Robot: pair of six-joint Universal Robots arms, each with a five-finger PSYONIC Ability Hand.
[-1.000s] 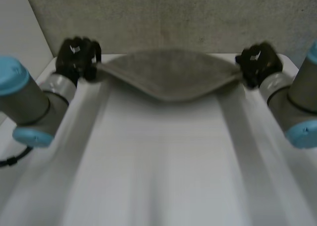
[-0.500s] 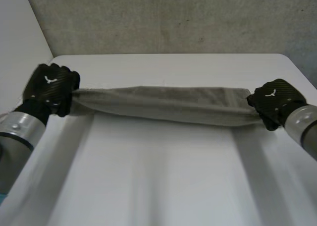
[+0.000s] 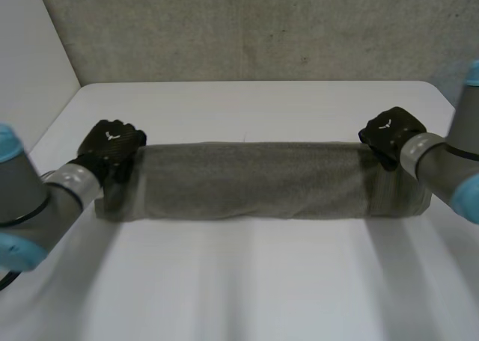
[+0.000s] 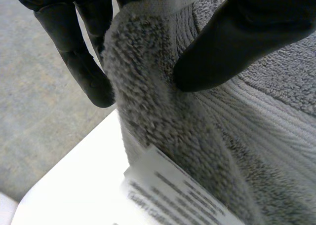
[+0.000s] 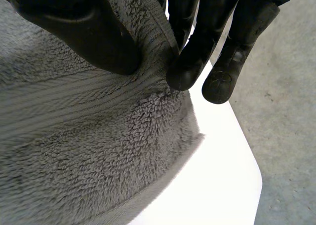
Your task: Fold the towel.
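Head view, nearest part first: the bare white worktop (image 3: pixel 239 281) takes up the lower part of the frame. The left arm (image 3: pixel 30 199) comes in at the lower left and the right arm (image 3: pixel 441 165) at the right edge. Across the middle of the frame the grey towel (image 3: pixel 254 180) stretches left to right as one long band. Whether its lower edge touches the worktop or hangs just above it cannot be told. The left hand (image 3: pixel 112 146) is at the towel's left end and the right hand (image 3: pixel 389 131) at its right end, both near the band's upper edge. Beyond them the worktop runs to its far edge, and a speckled grey wall (image 3: pixel 247 27) crosses the top of the frame.

In the left wrist view, the left hand pinches a hemmed edge of the towel between its thumb (image 4: pixel 237 42) and fingers (image 4: pixel 79 57). A white printed label (image 4: pixel 173 195) hangs from the cloth beyond the fingertips.

In the right wrist view, the right hand clamps the towel's edge the same way, thumb on one face and fingertips (image 5: pixel 197 42) on the other. The terry cloth spreads out under the palm, with the worktop's corner beside it.
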